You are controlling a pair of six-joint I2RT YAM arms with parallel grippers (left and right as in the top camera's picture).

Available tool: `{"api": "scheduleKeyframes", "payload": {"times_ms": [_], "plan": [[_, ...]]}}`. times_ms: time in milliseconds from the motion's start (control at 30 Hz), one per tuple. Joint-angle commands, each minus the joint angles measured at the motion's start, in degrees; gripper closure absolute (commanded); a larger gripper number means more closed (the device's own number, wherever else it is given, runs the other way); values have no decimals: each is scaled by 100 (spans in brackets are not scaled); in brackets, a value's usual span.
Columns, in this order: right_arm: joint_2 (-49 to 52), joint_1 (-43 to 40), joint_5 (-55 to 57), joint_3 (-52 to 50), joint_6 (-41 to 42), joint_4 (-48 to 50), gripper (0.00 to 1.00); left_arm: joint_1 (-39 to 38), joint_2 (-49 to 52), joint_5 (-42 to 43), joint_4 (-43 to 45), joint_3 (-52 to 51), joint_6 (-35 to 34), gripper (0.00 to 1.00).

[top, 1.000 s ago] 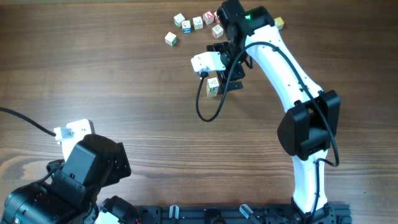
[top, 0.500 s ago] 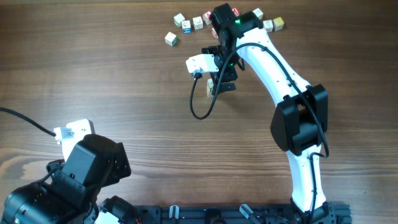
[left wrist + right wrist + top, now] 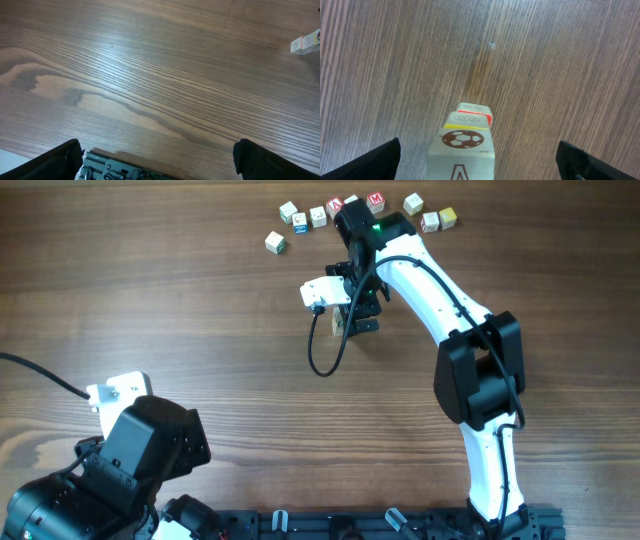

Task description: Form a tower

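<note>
The tower (image 3: 463, 143) has a cream top with a brown football print; the table (image 3: 380, 60) shows brown wood grain.

Tabletop (image 3: 150, 310): brown wood-grain, smooth, faint sheen. Tower (image 3: 465, 142): wood cubes, matt cream faces w/ printed marks. Right arm (image 3: 440, 285) above tower: glossy white plastic shells, matt black joints. Loose cubes (image 3: 275, 242) beyond tower: same painted wood.

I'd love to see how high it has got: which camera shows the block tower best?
The right wrist view: the tower fills the foreground, its stacked cubes and football picture sharp. Overhead, the right arm covers almost all of it. The left wrist view shows mostly table, only part of the tower at the right edge.
</note>
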Motion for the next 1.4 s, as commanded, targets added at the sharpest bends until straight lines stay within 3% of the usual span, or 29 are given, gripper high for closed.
{"api": "scheduleKeyframes", "payload": {"times_ms": [0, 900, 1367], "plan": [[157, 35, 48, -24, 203, 133, 0, 26, -4, -9, 13, -4, -55, 0], [645, 184, 173, -26, 595, 240, 4, 26, -4, -9, 13, -4, -55, 0], [739, 184, 348, -26, 754, 308, 14, 26, -4, -9, 13, -4, -55, 0]]}}
